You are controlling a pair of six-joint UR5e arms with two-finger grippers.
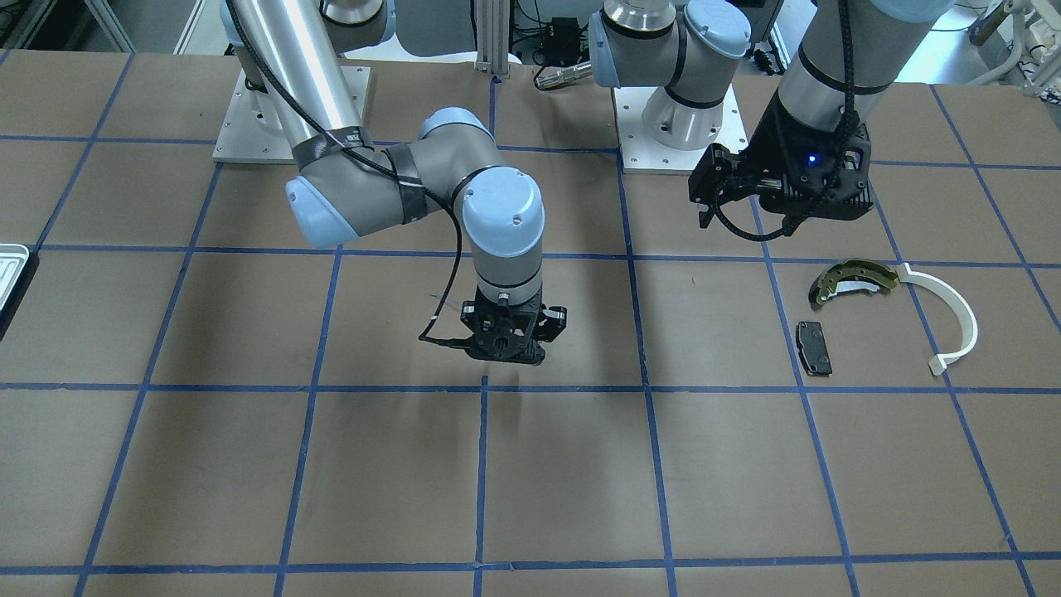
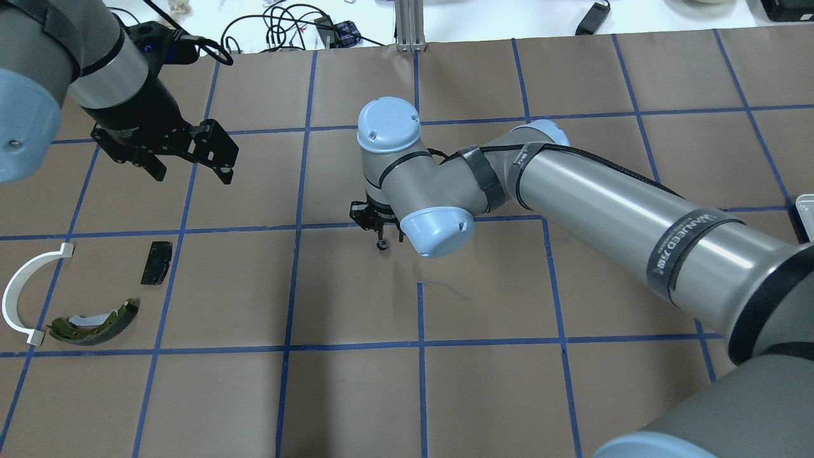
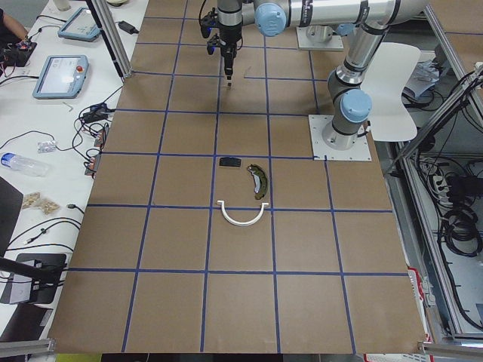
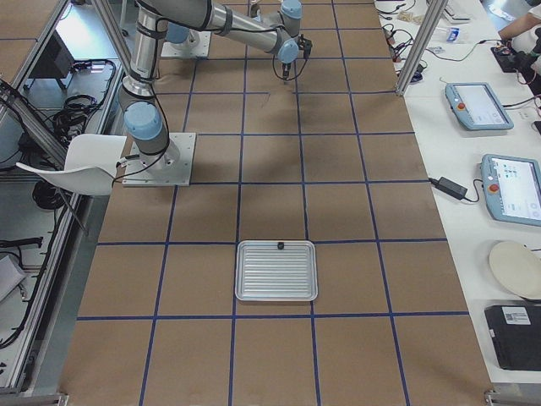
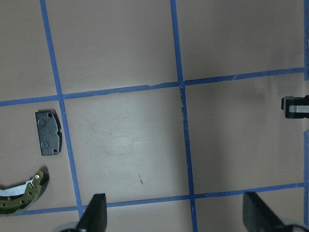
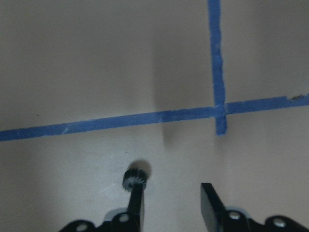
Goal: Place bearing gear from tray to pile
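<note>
My right gripper [image 6: 171,189] hangs low over the middle of the table [image 2: 381,236], jaws apart with nothing between them. A tiny black toothed bearing gear [image 6: 133,179] sits at the tip of its left finger [image 6: 137,203]; I cannot tell whether it touches the finger. It also shows in the overhead view [image 2: 382,245]. Another small black part [image 4: 280,246] lies in the silvery tray [image 4: 276,283]. My left gripper [image 5: 174,205] is open and empty above the table beside the pile: black pad [image 5: 48,132], olive-gold brake shoe [image 2: 95,326] and white arc [image 2: 19,296].
The tray's corner shows at the edge of the front-facing view [image 1: 10,264] and of the overhead view [image 2: 805,207]. Both arm bases [image 1: 680,116] stand on plates at the robot's side. Blue tape lines grid the brown table.
</note>
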